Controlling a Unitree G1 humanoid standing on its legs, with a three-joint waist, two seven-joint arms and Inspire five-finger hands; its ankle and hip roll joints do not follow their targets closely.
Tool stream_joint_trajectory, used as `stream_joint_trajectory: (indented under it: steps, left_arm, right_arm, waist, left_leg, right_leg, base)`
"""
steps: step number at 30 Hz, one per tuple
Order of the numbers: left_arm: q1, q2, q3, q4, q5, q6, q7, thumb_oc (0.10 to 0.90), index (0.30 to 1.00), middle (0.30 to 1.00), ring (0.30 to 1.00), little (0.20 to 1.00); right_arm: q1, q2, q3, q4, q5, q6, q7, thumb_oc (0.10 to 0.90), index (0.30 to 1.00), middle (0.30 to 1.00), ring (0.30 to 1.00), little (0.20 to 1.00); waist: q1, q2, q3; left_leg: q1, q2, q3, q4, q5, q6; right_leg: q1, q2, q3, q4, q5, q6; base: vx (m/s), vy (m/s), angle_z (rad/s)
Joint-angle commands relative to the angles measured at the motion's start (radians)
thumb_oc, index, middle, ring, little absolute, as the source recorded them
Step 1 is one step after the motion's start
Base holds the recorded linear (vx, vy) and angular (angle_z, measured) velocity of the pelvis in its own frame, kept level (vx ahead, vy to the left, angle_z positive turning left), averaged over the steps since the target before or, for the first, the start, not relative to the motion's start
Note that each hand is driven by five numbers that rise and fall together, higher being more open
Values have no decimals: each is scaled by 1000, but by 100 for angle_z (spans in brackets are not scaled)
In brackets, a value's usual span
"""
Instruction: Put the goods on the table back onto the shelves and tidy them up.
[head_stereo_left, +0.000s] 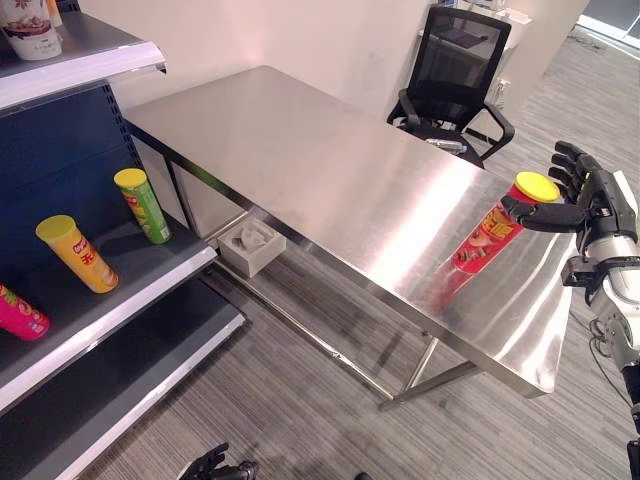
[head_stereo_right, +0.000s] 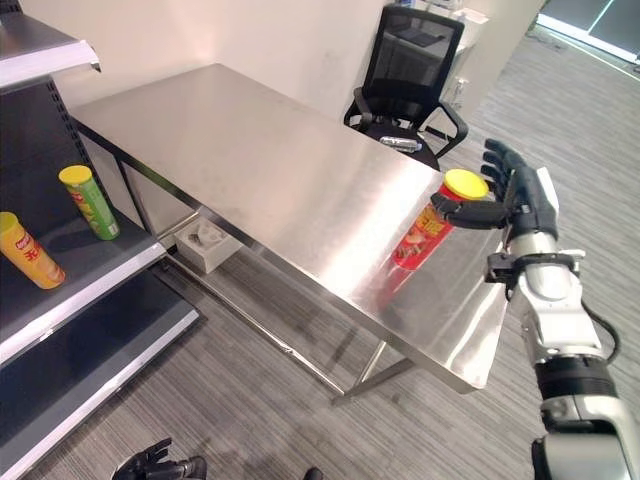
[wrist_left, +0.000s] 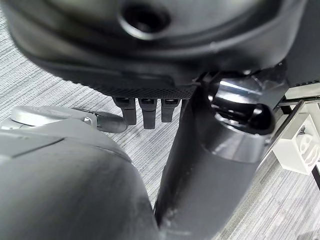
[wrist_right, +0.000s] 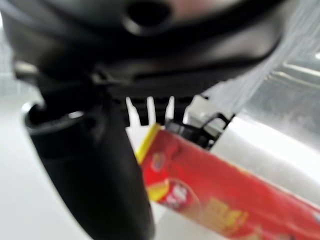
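A red chip can (head_stereo_left: 490, 235) with a yellow lid stands on the steel table (head_stereo_left: 300, 150) near its right end. My right hand (head_stereo_left: 590, 200) is beside the can's top on its right, open, fingers straight and the thumb reaching across just under the lid. In the right wrist view the can (wrist_right: 225, 195) lies just past the thumb (wrist_right: 100, 175). My left hand (head_stereo_left: 215, 465) hangs low over the floor with relaxed fingers and holds nothing. On the middle shelf (head_stereo_left: 130, 300) at the left are a green can (head_stereo_left: 143, 205), a yellow can (head_stereo_left: 77, 253) and a pink can (head_stereo_left: 20, 312).
A black office chair (head_stereo_left: 455, 75) stands behind the table's far side. A white box (head_stereo_left: 250, 245) sits on the floor under the table beside the shelf unit. A cup (head_stereo_left: 30, 25) stands on the top shelf. Grey carpet lies between shelves and table.
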Motion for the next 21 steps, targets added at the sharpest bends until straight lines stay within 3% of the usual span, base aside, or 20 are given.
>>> stream_joint_trajectory:
  steps: [1,19,20,21]
  left_arm:
    - [-15,24,-66,50,22,-20,6,800,900,900,900,900]
    - [-26,22,-63,69,22,-17,11,800,900,900,900,900]
    - [-26,23,-63,69,22,-16,11,800,900,900,900,900]
    - [-28,24,-63,72,22,-16,11,800,900,900,900,900]
  right_arm:
    - [-182,-76,-7,2,45,-67,-9,800,900,900,900,900]
    - [-211,-89,46,19,24,-27,11,800,900,900,900,900]
    - [-214,-92,52,20,19,-24,12,729,794,794,794,794]
    - [-217,-97,64,24,18,-17,18,558,538,538,538,538]
  waist:
    - [27,-4,-9]
    - [20,-11,-6]
    - [20,-11,-5]
    - [18,-13,-4]
  left_leg:
    - [4,-38,-12,3,-46,35]
    - [6,-39,-11,3,-45,35]
    - [6,-39,-11,3,-45,35]
    - [5,-39,-11,3,-44,34]
  right_leg:
    - [74,31,-39,6,-86,27]
    - [75,30,-37,6,-83,25]
    - [75,30,-37,6,-83,25]
    - [75,30,-37,6,-82,25]
  base:
    - [0,0,0]
    - [0,0,0]
    - [0,0,0]
    - [0,0,0]
